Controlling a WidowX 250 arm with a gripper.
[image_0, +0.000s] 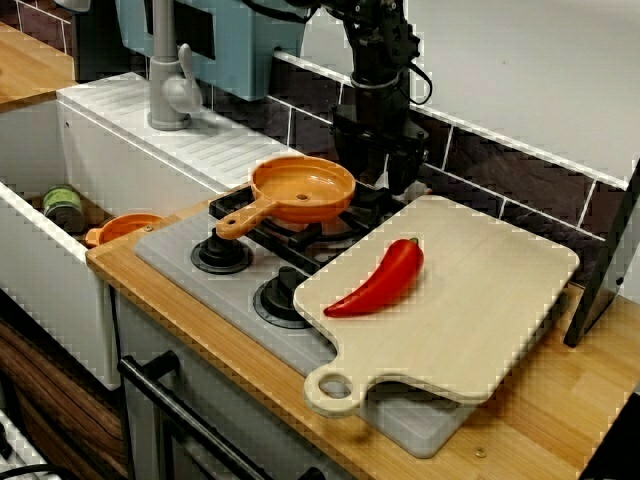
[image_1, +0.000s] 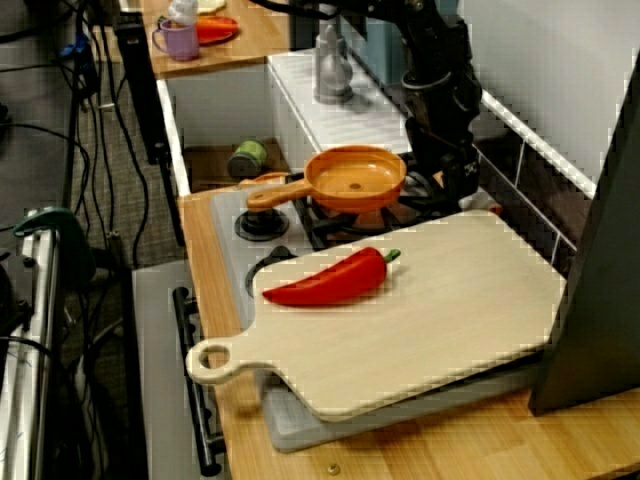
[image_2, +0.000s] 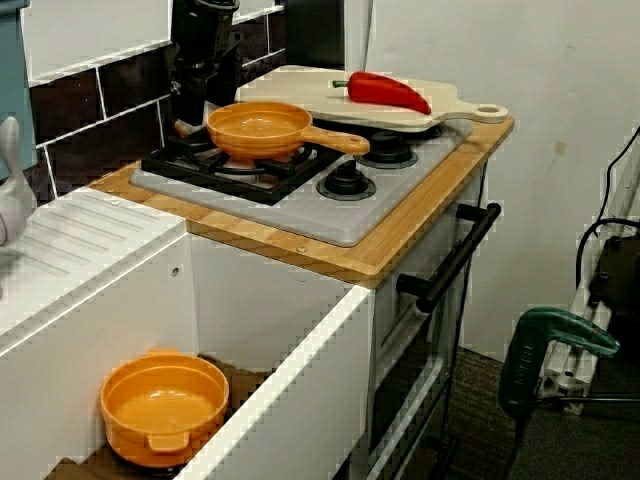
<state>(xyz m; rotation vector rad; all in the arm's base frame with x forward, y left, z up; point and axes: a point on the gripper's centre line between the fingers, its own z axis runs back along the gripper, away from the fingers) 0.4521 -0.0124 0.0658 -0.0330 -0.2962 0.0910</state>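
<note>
- orange pan (image_0: 303, 187): empty, upright on the black grate (image_0: 335, 228) at the back of the stove (image_0: 175, 252); handle points towards the front knobs.
- end effector (image_0: 384, 178): just behind the pan, low over the grate. Fingers are dark, and they are spread wide. Nothing visibly held.
- cutting board (image_0: 490, 300): lies flat over the stove's other end, overhanging its edge; handle loop towards the front.
- red pepper (image_0: 380, 280): lies on the board on the stove side, stem towards the wall.
- sink (image_0: 40, 270): holds an orange bowl (image_2: 165, 408), empty, and a green can (image_0: 62, 205).
- surface (image_0: 545, 420): wood, wraps around the stove. A grey faucet (image_0: 170, 85) stands on the white drainer; dark tiled wall (image_0: 480, 165) behind.
- View from the sink side: the only one with the whole bowl; also shows the oven handle (image_2: 455, 255) and a green tool (image_2: 555, 335) by the floor.
- View from the board end: a purple mug (image_1: 178, 40) on a far counter, cables on the floor.
</note>
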